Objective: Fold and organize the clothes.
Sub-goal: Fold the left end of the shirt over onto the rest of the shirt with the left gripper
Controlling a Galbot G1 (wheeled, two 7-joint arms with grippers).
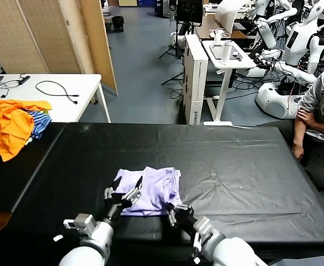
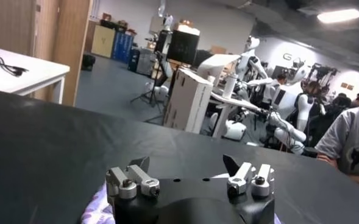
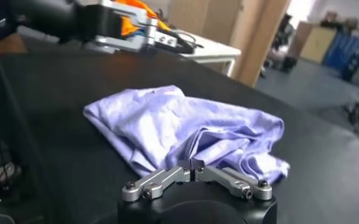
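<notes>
1. T-shirt [image 1: 151, 190] lies bunched and partly folded on the black table [image 1: 234, 166], near its front edge, at about 6 o'clock in the head view; the orange heap [image 1: 9, 124] sits well apart at 9 o'clock.
2. Judging by the layout, the step in hand is taking the near hem to lift or spread the cloth. To do it well, pinch only the top layers at the edge, lift slowly, and keep both arms level so the thin fabric does not drag or twist.
3. Left gripper [image 1: 123, 194] hovers over the shirt's left part with its jaws spread wide, holding nothing.
4. Right gripper [image 3: 195, 170] sits at the shirt's near right edge, fingertips pressed together. They meet right at the hem; whether any fabric is caught between them I cannot tell.
</notes>
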